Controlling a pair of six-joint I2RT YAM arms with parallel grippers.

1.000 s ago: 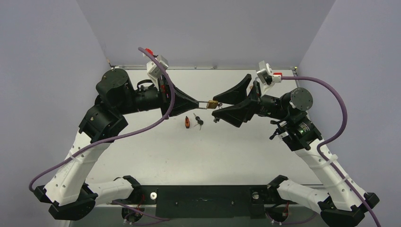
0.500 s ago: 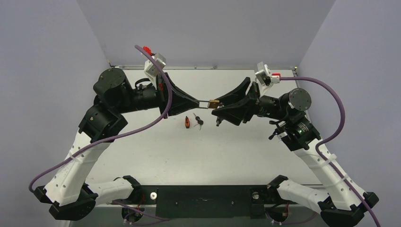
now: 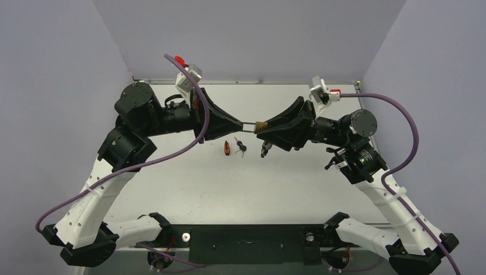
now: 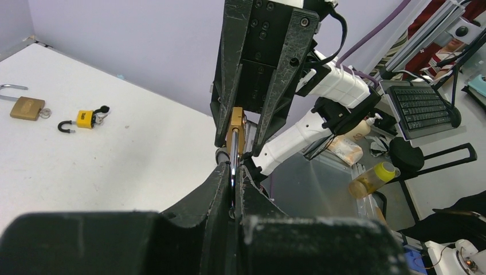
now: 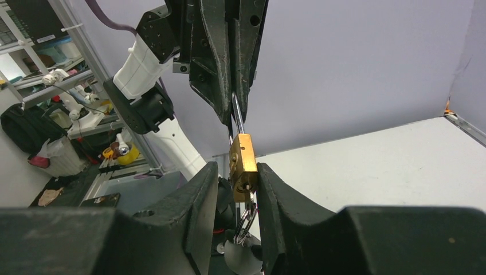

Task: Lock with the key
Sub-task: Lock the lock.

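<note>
A brass padlock (image 5: 243, 163) hangs in the air between my two grippers. Its steel shackle (image 4: 234, 163) is pinched in my shut left gripper (image 4: 234, 167), which sits at the centre of the table in the top view (image 3: 239, 124). My right gripper (image 5: 238, 169) straddles the padlock body (image 3: 261, 125). One finger touches the brass, and a small gap shows on the other side. A key (image 5: 245, 223) on a ring sits in the keyhole and dangles below (image 3: 265, 149).
On the white table (image 3: 189, 183) below the grippers lie a small orange padlock (image 3: 227, 148) and loose keys (image 3: 240, 147). The left wrist view shows another brass padlock (image 4: 26, 107) and a yellow padlock (image 4: 86, 118) on the tabletop.
My right gripper's jaws have narrowed around the padlock body. The left gripper stays shut on the shackle.
</note>
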